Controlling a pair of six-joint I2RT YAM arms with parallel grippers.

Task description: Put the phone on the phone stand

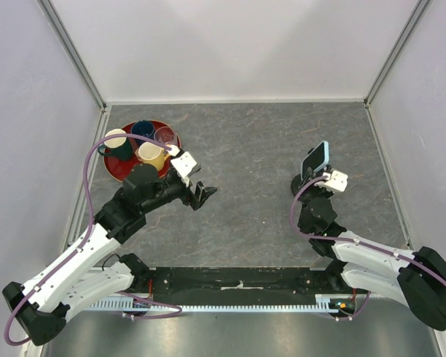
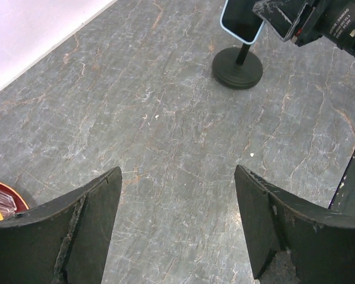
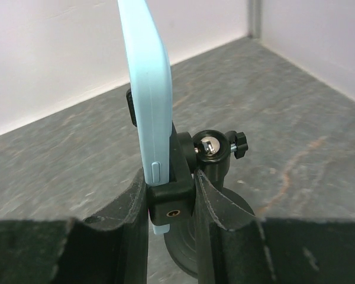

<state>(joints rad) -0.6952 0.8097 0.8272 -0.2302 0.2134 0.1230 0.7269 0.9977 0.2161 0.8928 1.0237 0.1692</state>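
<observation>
The phone (image 1: 315, 158), with a black screen and light blue case, stands upright on its edge in the clamp of the phone stand (image 1: 298, 184) at the right of the table. In the right wrist view the phone (image 3: 148, 89) sits in the stand's black clamp (image 3: 173, 201), and my right gripper (image 3: 170, 177) is shut around the phone's lower end and the clamp together. The left wrist view shows the phone (image 2: 241, 21) over the stand's disc base (image 2: 237, 68). My left gripper (image 1: 204, 195) hovers open mid-table with nothing between its fingers (image 2: 100, 207).
A red tray (image 1: 126, 172) holding several cups sits at the back left, just behind my left arm; its rim (image 2: 3, 190) shows in the left wrist view. White walls close off the table on three sides.
</observation>
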